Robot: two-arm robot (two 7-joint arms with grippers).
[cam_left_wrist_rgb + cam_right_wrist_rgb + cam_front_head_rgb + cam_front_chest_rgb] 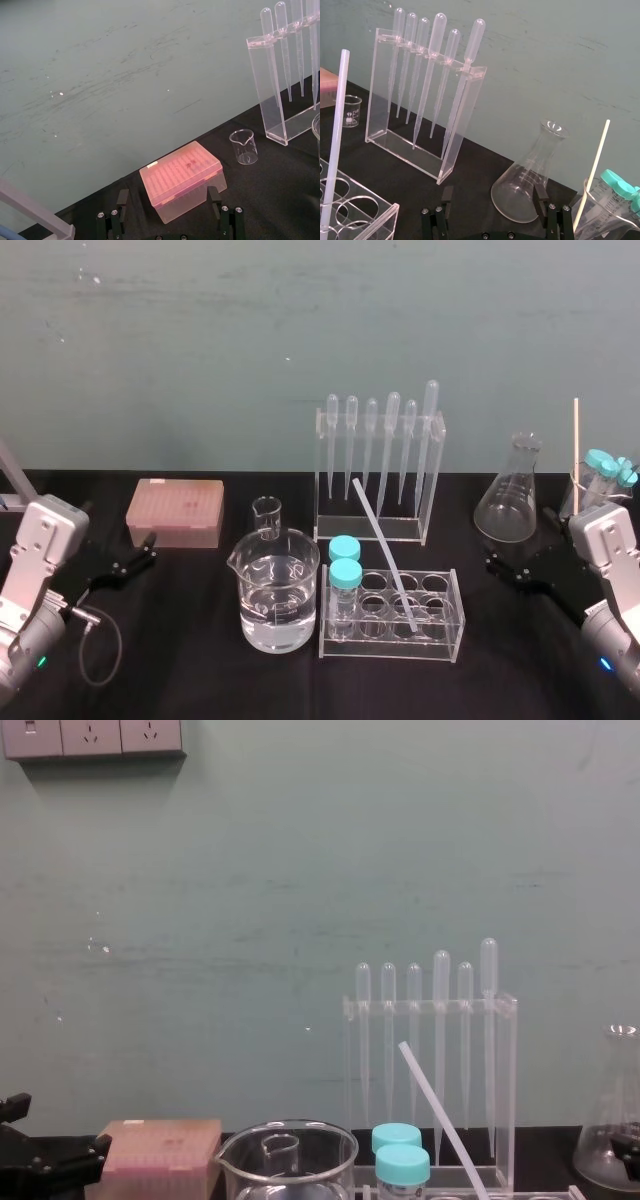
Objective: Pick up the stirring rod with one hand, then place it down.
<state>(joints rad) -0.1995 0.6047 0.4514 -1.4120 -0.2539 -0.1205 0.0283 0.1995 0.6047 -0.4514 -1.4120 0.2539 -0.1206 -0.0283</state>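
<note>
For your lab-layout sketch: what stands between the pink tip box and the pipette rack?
A small glass beaker stands there, clearest in the left wrist view.

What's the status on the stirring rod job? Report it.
Done: nothing. The stirring rod leans in the tube rack, untouched. In hand: nothing; the left claw and right claw sit open and empty, one at each side. Left: grasp the rod, lift it, set it down.

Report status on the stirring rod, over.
Left gripper open, parked by pink box. Right gripper open, beside flask. Stirring rod leaning in tube rack, untouched. Pipette rack behind it.
</note>
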